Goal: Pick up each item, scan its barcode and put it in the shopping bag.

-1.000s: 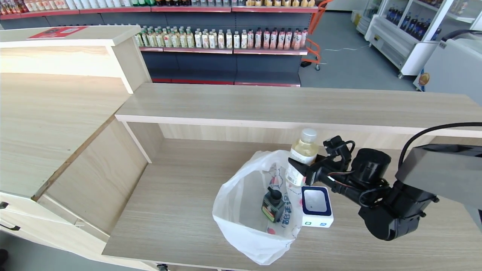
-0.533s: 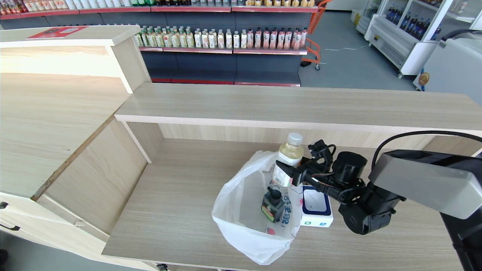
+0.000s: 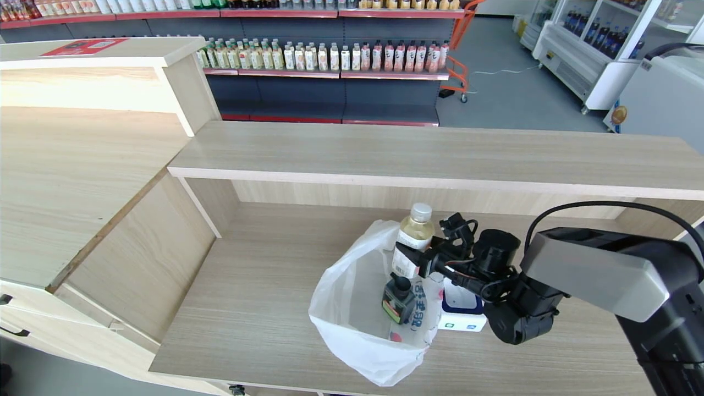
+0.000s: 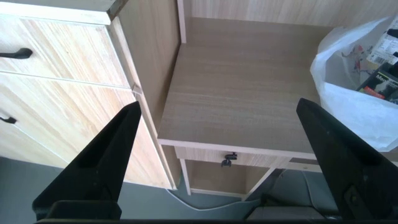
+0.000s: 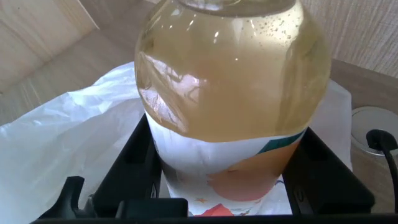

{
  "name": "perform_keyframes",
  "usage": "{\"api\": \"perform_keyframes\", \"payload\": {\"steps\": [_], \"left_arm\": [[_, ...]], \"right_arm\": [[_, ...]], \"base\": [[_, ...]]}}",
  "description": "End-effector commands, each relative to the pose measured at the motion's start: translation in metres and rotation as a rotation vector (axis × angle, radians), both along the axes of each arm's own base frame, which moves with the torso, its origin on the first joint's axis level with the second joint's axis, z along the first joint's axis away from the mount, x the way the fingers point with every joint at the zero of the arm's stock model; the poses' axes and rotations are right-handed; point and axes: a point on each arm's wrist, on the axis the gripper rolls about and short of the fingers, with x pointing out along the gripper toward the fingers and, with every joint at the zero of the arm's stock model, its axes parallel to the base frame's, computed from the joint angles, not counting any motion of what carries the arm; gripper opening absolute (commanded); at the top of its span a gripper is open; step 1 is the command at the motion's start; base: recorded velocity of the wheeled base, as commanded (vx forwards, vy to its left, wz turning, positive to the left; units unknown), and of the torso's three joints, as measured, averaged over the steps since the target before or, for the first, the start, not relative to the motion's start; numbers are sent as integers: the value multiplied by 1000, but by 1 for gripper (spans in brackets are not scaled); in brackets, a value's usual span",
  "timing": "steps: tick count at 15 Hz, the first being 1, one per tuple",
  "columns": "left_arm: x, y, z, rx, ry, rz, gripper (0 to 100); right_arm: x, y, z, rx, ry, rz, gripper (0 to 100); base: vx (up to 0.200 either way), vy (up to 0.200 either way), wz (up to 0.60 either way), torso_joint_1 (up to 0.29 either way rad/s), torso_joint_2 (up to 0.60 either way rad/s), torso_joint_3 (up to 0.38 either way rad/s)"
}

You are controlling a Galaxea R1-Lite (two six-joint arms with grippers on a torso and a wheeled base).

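Right gripper (image 3: 416, 257): closed on a clear plastic bottle of pale yellow drink with a white cap and white label (image 3: 413, 231). In the right wrist view the two black fingers pressed the labelled lower body from opposite sides. The bottle was clear of the counter and carried wholly by that grip.

Bottle attitude: near upright, cap uppermost, with the long axis leaning slightly off vertical. The base projected below the fingers.

Governing relation: the open mouth of the white plastic shopping bag (image 3: 360, 352) lay directly beneath the held bottle and extended beyond the fingertips, away from the wrist. Whether the base had passed below the bag's rim could not be determined. A small dark bottle with a black cap and a green-and-red label (image 3: 398, 301) stood in the bag just under the held bottle's base. The white box scanner with a blue-edged window (image 3: 466, 319) sat below the wrist side of the gripper, beside the bag.

Left gripper (image 4: 217, 106): fingers spread wide, holding nothing, well apart from the bag.

Assessment: the right arm was the nearer and the only one loaded. The placement appeared to require a straight descent along the bottle's axis, and contact with the dark bottle was the likely hazard.
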Motion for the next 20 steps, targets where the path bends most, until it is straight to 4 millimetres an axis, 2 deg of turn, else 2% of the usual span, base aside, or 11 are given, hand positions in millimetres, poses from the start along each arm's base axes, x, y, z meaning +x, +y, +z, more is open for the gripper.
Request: {"api": "perform_keyframes", "payload": {"steps": [1,8,9,11,13,14,15,17,20], "left_arm": [[0,0,0,-1,0,1,100],[0,0,0,-1,0,1,100],[0,0,0,-1,0,1,100],[0,0,0,-1,0,1,100],[0,0,0,-1,0,1,100],[0,0,0,-1,0,1,100],[0,0,0,-1,0,1,100],[0,0,0,-1,0,1,100],[0,0,0,-1,0,1,100]], "right_arm": [[6,6,-3,7,-13,11,0],[16,12,-30,-71,-68,29,0],[16,12,-32,-77,-70,28,100],[16,12,-31,-73,-72,27,100],[16,11,-19,-56,-88,25,100],[13,10,4,-22,-104,26,100],[9,8,18,6,-103,28,100],[-10,0,53,60,-89,32,100],[-61,-26,104,131,-30,20,100]], "base": [[0,0,0,0,0,0],[0,0,0,0,0,0],[0,0,0,0,0,0],[0,0,0,0,0,0],[0,0,0,0,0,0],[0,0,0,0,0,0],[0,0,0,0,0,0],[0,0,0,0,0,0],[0,0,0,0,0,0]]}}
